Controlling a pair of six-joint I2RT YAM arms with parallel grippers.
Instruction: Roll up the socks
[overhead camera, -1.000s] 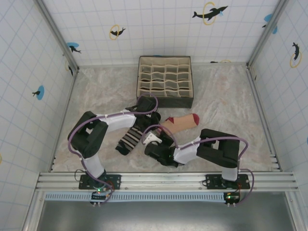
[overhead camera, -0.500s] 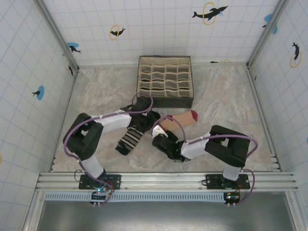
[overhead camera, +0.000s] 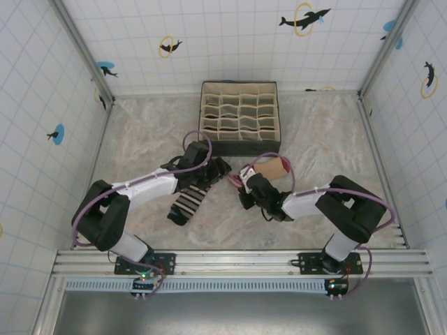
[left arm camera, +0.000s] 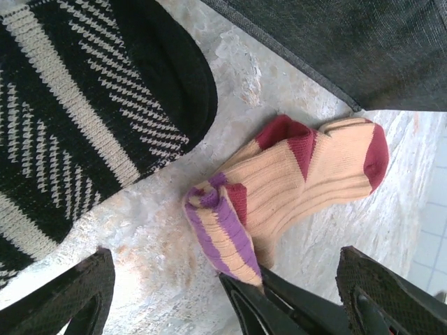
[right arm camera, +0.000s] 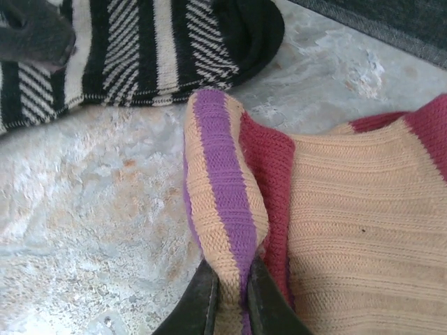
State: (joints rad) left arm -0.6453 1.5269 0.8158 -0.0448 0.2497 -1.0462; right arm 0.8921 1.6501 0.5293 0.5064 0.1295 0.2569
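Note:
The black-white-grey striped sock (overhead camera: pixel 187 202) lies flat left of centre; its dark toe end (left arm camera: pixel 160 77) reaches towards the tan sock (overhead camera: pixel 274 166). My right gripper (right arm camera: pixel 234 293) is shut on the tan sock's purple-striped cuff (right arm camera: pixel 220 188), which is folded over towards the sock's body (right arm camera: pixel 363 230). The dark red toe (left arm camera: pixel 376 157) points away from that grip. My left gripper (overhead camera: pixel 213 167) hangs open over the gap between the socks, holding nothing, its fingers (left arm camera: pixel 77 293) spread either side of the pinched cuff (left arm camera: pixel 223 237).
The beige gridded organiser box (overhead camera: pixel 241 148) stands just behind both grippers, its dark wall (left arm camera: pixel 349 42) close to the tan sock. Tiled walls enclose the marbled table (overhead camera: pixel 140 139), with bare surface to the left and right of the box.
My left gripper has opened and shifted towards the box. My right gripper has shut on the tan sock's cuff and shifted it slightly along the table, folding the sock shorter.

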